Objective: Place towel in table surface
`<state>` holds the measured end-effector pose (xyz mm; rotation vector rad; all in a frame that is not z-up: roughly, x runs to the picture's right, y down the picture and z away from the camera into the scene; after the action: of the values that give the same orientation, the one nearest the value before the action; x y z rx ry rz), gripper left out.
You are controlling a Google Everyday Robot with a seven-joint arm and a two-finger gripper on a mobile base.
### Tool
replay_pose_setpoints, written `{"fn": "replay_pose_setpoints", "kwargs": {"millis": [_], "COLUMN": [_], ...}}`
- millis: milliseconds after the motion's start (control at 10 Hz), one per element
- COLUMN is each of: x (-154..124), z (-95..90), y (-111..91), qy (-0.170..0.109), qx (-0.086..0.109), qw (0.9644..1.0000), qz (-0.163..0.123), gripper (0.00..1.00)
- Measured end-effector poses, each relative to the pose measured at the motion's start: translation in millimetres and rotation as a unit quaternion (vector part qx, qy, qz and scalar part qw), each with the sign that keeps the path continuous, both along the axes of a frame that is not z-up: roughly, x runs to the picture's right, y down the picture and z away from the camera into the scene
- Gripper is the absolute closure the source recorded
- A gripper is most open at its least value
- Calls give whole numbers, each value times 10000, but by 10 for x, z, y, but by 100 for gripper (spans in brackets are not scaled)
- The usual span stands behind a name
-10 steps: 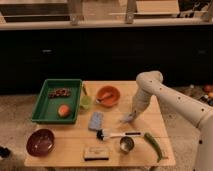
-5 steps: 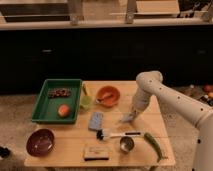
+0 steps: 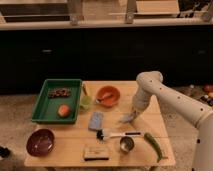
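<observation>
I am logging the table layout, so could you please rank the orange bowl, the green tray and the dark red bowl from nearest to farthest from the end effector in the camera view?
The end effector is low over the table's right half.
1. Orange bowl, just behind and to the camera's left.
2. Green tray, at the back-left.
3. Dark red bowl, at the front-left corner.

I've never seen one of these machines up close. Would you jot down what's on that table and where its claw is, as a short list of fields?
claw: low over the table's right half, at the end of the white arm
towel: blue, lying on the table left of the claw
green tray: back left, holds an orange fruit
orange bowl: back centre
dark red bowl: front left
brush: in front of the towel
green vegetable: front right
</observation>
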<state>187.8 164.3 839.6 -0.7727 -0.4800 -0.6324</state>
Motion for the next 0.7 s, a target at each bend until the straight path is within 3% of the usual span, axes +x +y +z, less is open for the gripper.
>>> {"fn": "replay_pose_setpoints", "kwargs": {"millis": [600, 700], "x": [-50, -58], "z": [-39, -52], "y": [7, 6], "qy": [-160, -201], "qx": [-28, -26], "qw": [9997, 9997], "qz": [-155, -167], "gripper": [26, 20]}}
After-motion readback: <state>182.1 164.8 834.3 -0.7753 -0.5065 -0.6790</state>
